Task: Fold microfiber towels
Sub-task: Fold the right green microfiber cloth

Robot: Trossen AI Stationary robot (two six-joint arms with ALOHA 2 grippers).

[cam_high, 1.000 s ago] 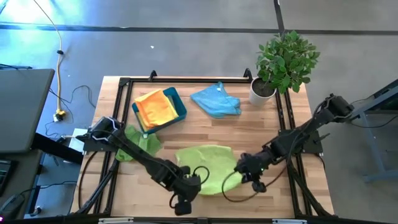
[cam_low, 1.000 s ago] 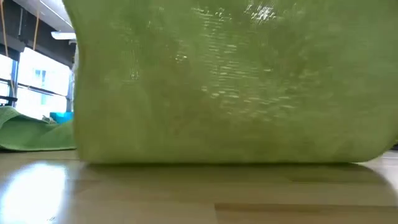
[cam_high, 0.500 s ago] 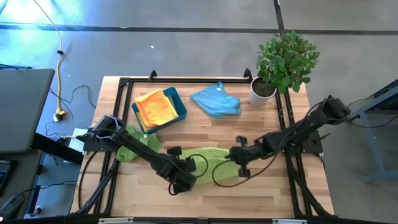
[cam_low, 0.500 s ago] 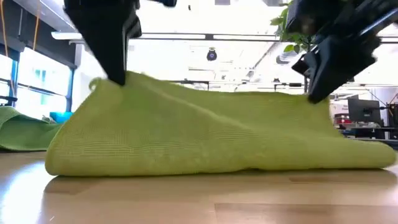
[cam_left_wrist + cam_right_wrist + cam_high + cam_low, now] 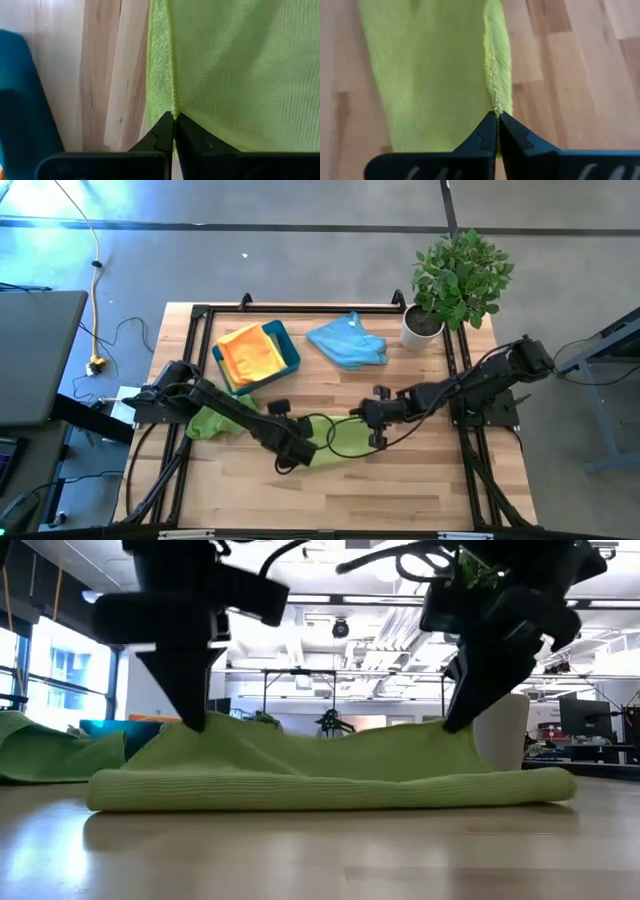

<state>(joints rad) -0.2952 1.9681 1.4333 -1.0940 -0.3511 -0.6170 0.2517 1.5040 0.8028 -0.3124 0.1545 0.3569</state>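
Left arm reaches low across the wooden table (image 5: 400, 480) from the left edge; left gripper (image 5: 174, 131) pinched shut on the lime green towel (image 5: 330, 775) hem. Towel lies folded at table centre, just ahead of the teal tray (image 5: 285, 345). Right arm stretches in from the right; right gripper (image 5: 497, 126) likewise clamped on the towel's opposite edge

Bright daylight; backlit low view

Grey floor (image 5: 300, 270), bright window (image 5: 55, 675), lit ceiling (image 5: 340, 610), yellow cable (image 5: 97, 300)
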